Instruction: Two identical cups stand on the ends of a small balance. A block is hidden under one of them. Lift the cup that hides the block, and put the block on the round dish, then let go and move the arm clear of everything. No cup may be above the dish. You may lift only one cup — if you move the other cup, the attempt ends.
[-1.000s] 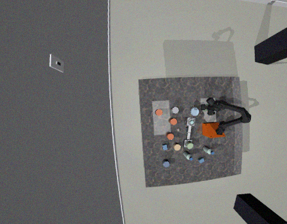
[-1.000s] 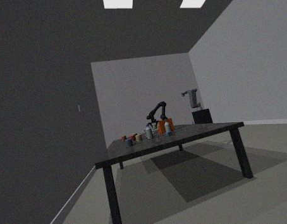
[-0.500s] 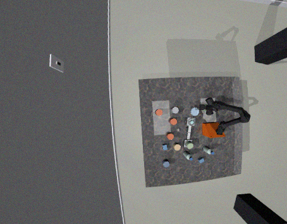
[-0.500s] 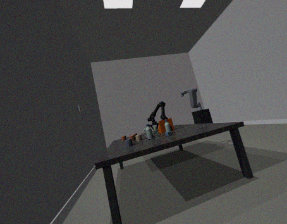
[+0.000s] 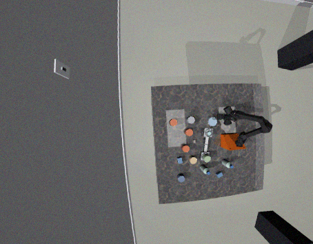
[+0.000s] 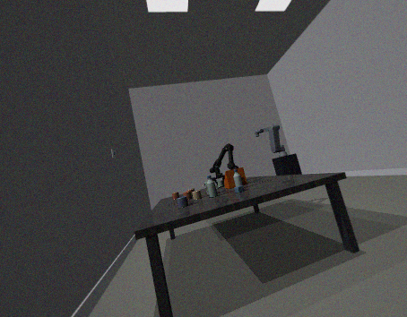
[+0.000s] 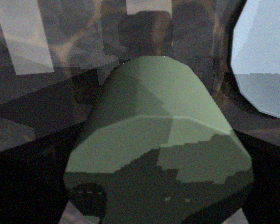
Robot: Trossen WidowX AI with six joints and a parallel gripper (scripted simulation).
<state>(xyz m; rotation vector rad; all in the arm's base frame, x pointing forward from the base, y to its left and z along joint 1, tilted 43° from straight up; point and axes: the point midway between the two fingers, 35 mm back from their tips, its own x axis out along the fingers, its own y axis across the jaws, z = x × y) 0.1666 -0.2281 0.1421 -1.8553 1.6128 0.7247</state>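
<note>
Dark veined tabletop (image 5: 169, 193) (image 6: 243, 202) stands (four-legged) near a grey wall (image 5: 56, 138) (image 6: 59, 134)

A dark, veined desk (image 5: 166, 189) (image 6: 243, 201) carries a white balance (image 5: 206, 144), an orange block-like thing (image 5: 229, 141) (image 6: 229, 179) and small coloured cylinders. Two pale bottles (image 5: 227, 163) (image 6: 211, 188) stand near it

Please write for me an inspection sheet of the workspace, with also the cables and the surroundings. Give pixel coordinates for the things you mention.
Surface: dark stone-patterned table (image 5: 166, 193) (image 6: 279, 193), upright.
Job's things: green cup (image 6: 220, 183) (image 7: 161, 95) held; other green cup (image 5: 207, 158) on white balance (image 5: 206, 143); pale teal block (image 5: 208, 133) uncovered on its opposite end; light-blue round dish (image 5: 212, 121) (image 7: 263, 55) holds no block.
Clutter: two pale-green bottles with blue caps (image 5: 226, 163) (image 6: 211, 188), standing.
End effector (image 5: 225, 119) (image 6: 219, 178) (image 7: 152, 130): closed on cup.
Cables: nothing seen.
Surroundings: grey robot arm (image 6: 274, 140) on black pedestal (image 6: 287, 165).
</note>
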